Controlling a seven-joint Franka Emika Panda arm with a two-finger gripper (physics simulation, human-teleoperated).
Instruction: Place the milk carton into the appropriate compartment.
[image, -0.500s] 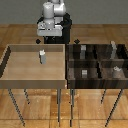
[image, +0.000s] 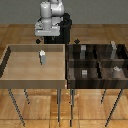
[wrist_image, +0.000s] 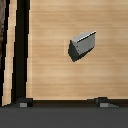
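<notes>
The milk carton (image: 42, 57) stood alone in the pale tray (image: 10, 75), not yet grasped; the hand (wrist_image: 62, 102), apparently spread wide and empty, hovered behind it, needing to descend and close.

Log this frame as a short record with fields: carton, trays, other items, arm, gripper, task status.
carton: milk carton upright in the light wooden tray, alone there
trays: light tray on the exterior view's left; dark divided tray on the right, side by side
other items: small grey blocks in several dark compartments, one in a front compartment
arm: robot arm behind the trays, above the light tray's far edge
gripper: fingertips just visible in the wrist view, apart from the carton; open or shut unclear
task status: carton not yet grasped or moved
</notes>
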